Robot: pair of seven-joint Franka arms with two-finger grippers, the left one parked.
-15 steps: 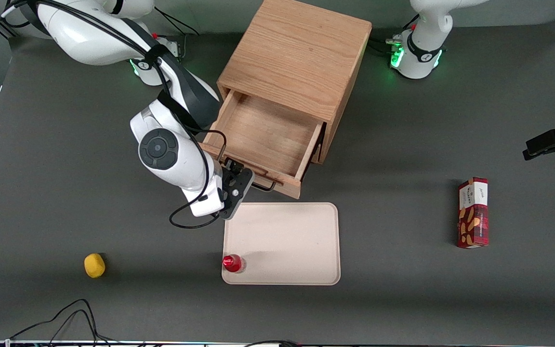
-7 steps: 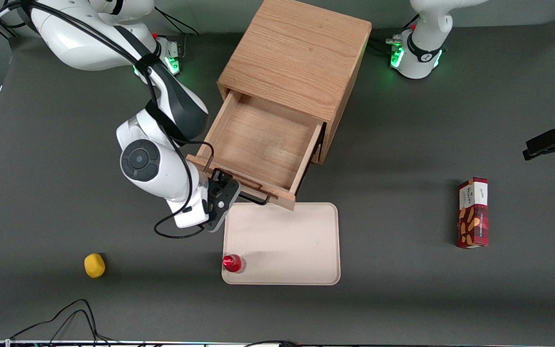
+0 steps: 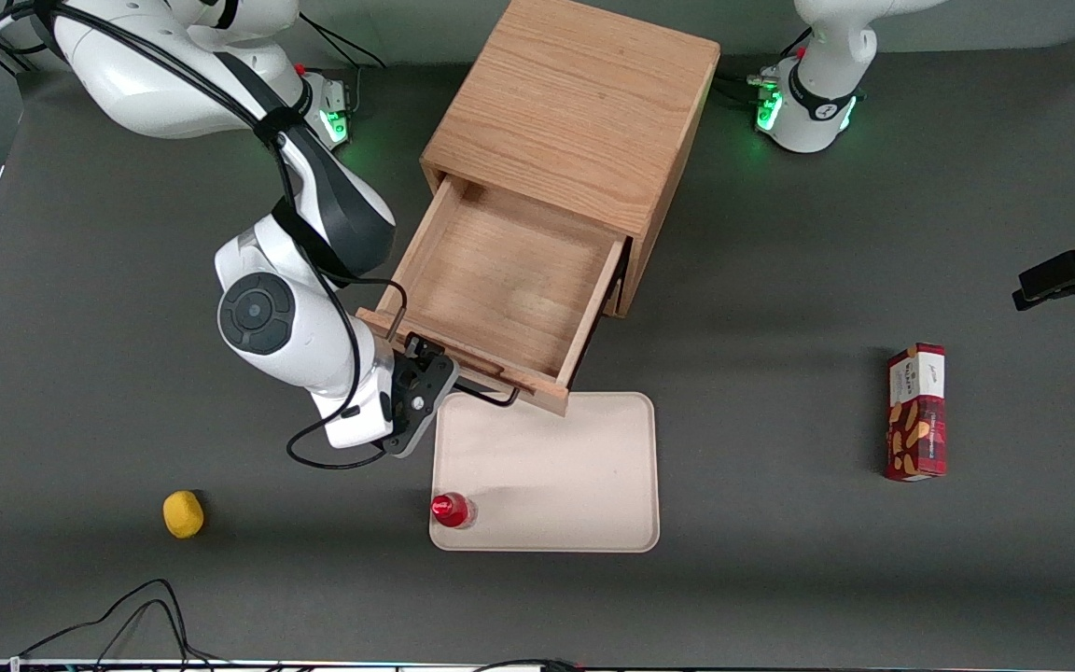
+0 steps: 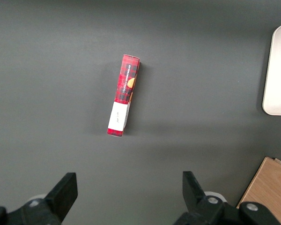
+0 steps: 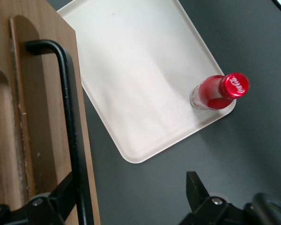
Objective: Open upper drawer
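The upper drawer (image 3: 500, 285) stands well out of the cabinet (image 3: 575, 103), plain wood interior bare — the opening looks nearly done. My gripper (image 3: 425, 373) sits at the black wire handle (image 5: 70, 122), jaws spread apart around it — moving away remains.

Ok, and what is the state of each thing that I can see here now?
upper drawer: pulled far out, nothing inside.
pincer: open, black handle between its fingers.
bottle: upright, capped, on the tray's corner.
tray: lying flat, holds only the bottle.
snack box: lying down, toward the parked arm's end.
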